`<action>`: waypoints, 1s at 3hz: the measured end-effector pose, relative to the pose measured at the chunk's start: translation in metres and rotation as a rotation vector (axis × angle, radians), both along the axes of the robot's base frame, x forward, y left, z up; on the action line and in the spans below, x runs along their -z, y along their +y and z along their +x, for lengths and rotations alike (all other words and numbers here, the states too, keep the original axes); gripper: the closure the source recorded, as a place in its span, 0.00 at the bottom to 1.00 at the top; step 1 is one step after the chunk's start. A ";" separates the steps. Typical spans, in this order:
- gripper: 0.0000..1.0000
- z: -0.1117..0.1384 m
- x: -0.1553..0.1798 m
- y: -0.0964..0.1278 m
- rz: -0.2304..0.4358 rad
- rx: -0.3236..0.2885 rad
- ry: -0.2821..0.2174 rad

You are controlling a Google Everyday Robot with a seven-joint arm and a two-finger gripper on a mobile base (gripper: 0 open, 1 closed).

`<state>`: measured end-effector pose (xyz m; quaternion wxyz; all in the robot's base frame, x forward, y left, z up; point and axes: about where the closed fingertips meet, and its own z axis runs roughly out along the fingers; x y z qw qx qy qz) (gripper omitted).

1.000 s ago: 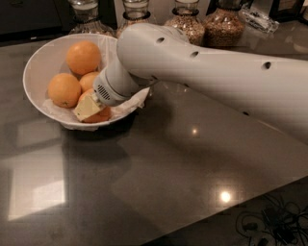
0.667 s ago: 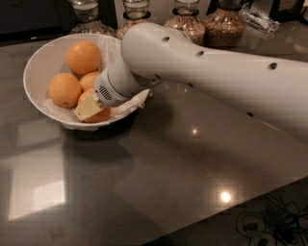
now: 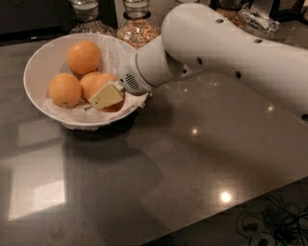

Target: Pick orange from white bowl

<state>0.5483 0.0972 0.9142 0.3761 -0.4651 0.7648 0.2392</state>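
Note:
The white bowl [image 3: 40, 61], lined with crinkled white paper, stands at the back left of the dark table. It holds two paler oranges [image 3: 64, 89] and a rounder, bigger one [image 3: 83, 56]. The deep reddish orange [image 3: 104, 82] sits at the bowl's right side, near the rim. My gripper [image 3: 108, 95] reaches in from the right on the white arm [image 3: 226, 53]. Its pale yellow finger [image 3: 107, 95] lies across the front of the orange, and the gripper is shut on it. The other finger is hidden behind the fruit.
Glass jars of grain [image 3: 137, 25] stand behind the bowl along the back edge, another [image 3: 85, 14] at the left. The dark glossy table [image 3: 159, 173] spreads in front. Cables [image 3: 269, 223] lie on the floor at the lower right.
The gripper, with the reddish orange in it, has moved slightly up and to the right within the bowl. The arm has risen. The other oranges have not moved.

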 end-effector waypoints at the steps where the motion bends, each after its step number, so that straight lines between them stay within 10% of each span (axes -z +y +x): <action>1: 1.00 0.010 -0.005 -0.017 -0.003 -0.044 -0.065; 3: 1.00 0.023 -0.045 -0.018 0.107 -0.254 -0.174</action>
